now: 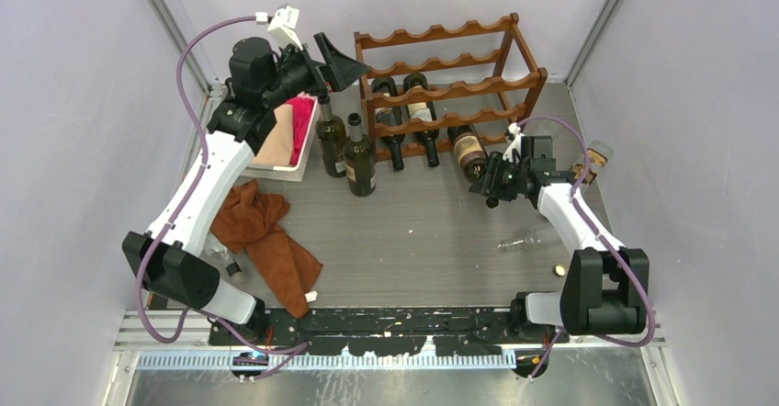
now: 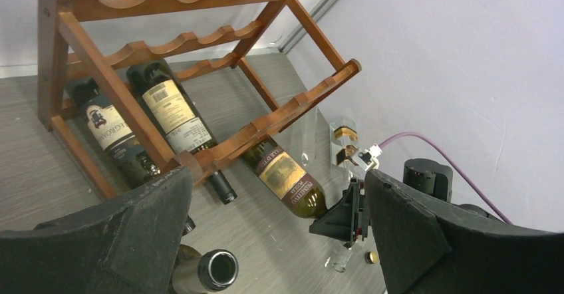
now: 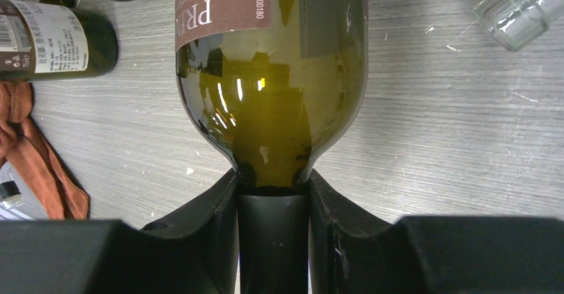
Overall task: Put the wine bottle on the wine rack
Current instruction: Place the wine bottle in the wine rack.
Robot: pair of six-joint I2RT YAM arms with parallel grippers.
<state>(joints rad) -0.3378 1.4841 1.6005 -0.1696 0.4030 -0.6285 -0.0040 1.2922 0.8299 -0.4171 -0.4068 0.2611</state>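
1. The wine bottle [image 3: 273,101], dark green glass with a brown label, is seen lying on its side low at the right end of the wine rack [image 1: 459,87]. Its base end is tucked under a front rail and its neck points away from the rack. Whether it is seated in a scallop cannot be told.
2. Its neck is clamped just below the shoulder by the right gripper [image 3: 273,204].
3. The glass is judged heavy, rigid, slick and breakable. With the neck as the handhold, the body's weight may make it pivot or slip, so a hold near the shoulder is advised.
4. Two more bottles [image 1: 409,123] are lying in the rack, left of it.
5. The left gripper [image 1: 342,60] is spread wide and empty, above the rack's left end.
6. Two upright bottles [image 1: 347,152] are standing before the rack's left end.
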